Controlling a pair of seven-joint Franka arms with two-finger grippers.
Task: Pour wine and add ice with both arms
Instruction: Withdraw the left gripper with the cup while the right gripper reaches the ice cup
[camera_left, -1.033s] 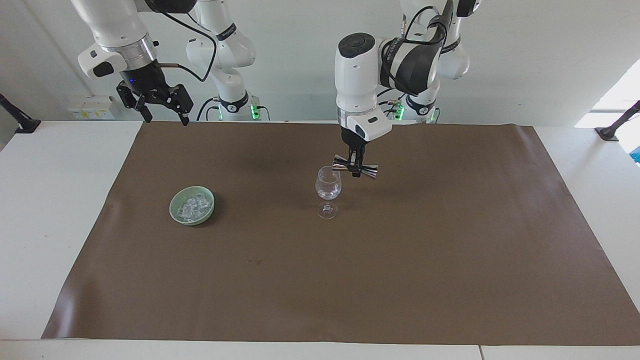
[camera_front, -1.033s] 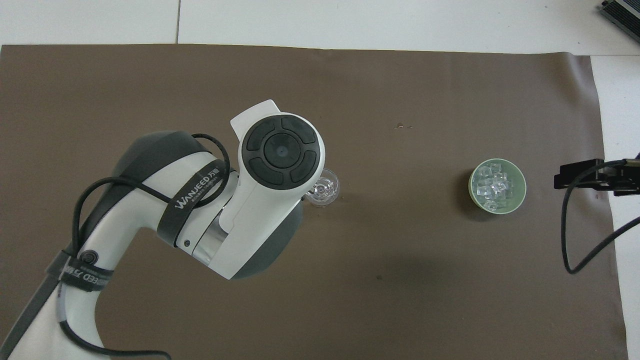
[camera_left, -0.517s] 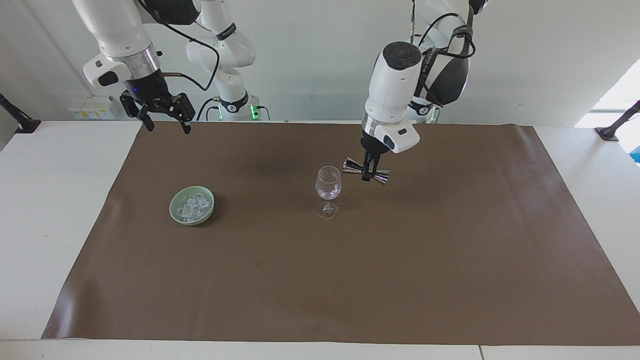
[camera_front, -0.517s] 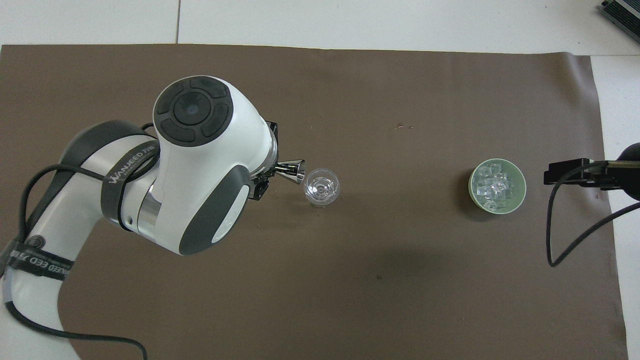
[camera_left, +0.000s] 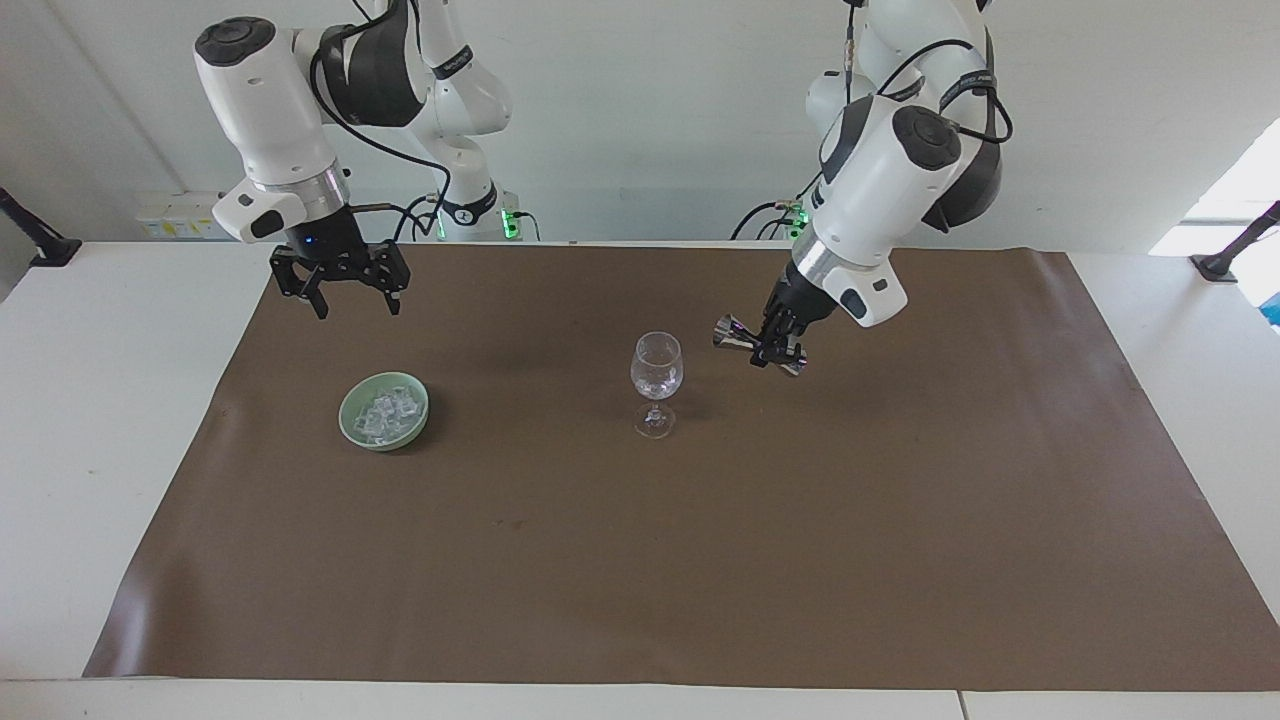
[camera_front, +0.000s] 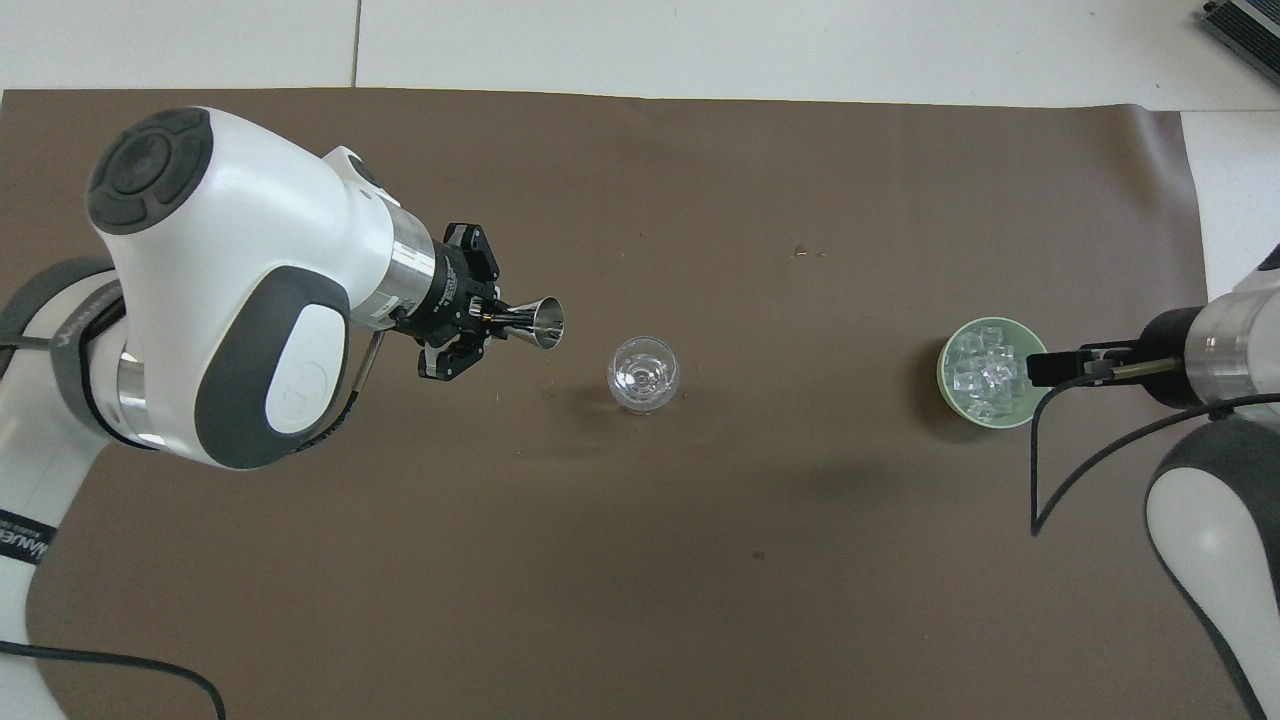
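Clamped at its waist in the closed left gripper (camera_left: 779, 350), a steel jigger (camera_left: 760, 346) was held tilted on its side in the air over the brown mat (camera_left: 900, 520), beside the stemmed glass (camera_left: 656, 380) and apart from it. The right gripper (camera_left: 346, 300) was seen with fingers spread and nothing held, over the mat near the green bowl (camera_left: 384, 411). The ice (camera_left: 385, 412) was piled in that bowl, on the surface toward the right arm's end.

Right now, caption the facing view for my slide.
Left gripper holds a steel jigger beside the clear stemmed glass; right gripper hovers open.
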